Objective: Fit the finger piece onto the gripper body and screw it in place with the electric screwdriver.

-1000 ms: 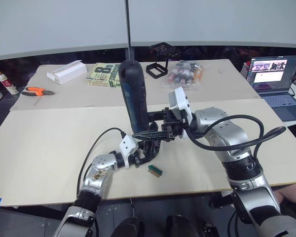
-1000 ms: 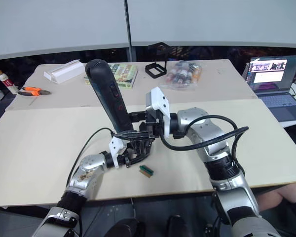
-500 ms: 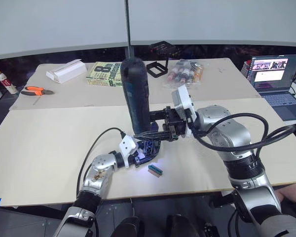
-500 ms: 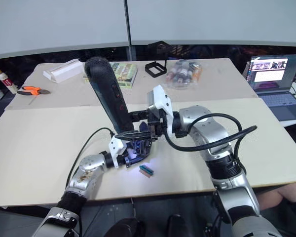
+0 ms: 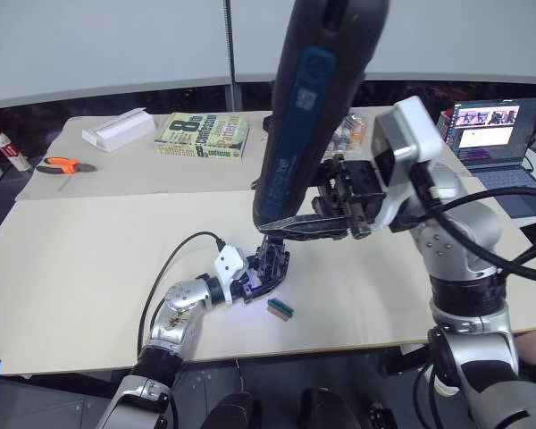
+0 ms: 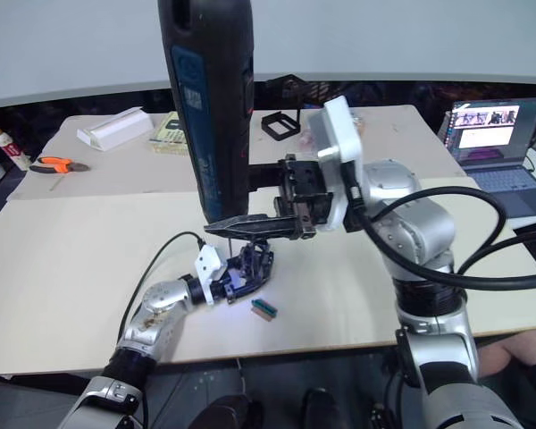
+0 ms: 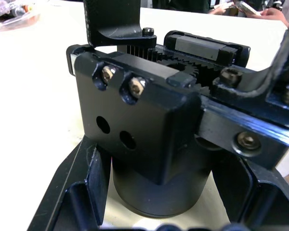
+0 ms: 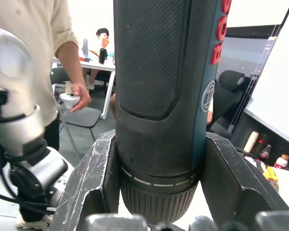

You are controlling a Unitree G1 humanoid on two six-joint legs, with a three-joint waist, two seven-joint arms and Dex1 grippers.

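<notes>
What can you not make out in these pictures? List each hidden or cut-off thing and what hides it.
- Electric screwdriver: top cut off by the eye views' upper edge.
- Its bit: tip hidden behind the right gripper.
- Gripper body: underside hidden by the left gripper.
- Book: small print too small.

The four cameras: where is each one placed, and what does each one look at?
Left eye, right eye: on the head, looking down at the table; both arms show.
Left wrist: looks along the left gripper, shut on the gripper body.
Right wrist: looks along the right gripper, shut on the electric screwdriver; a person stands behind.
Shared: head views show both tools.
</notes>
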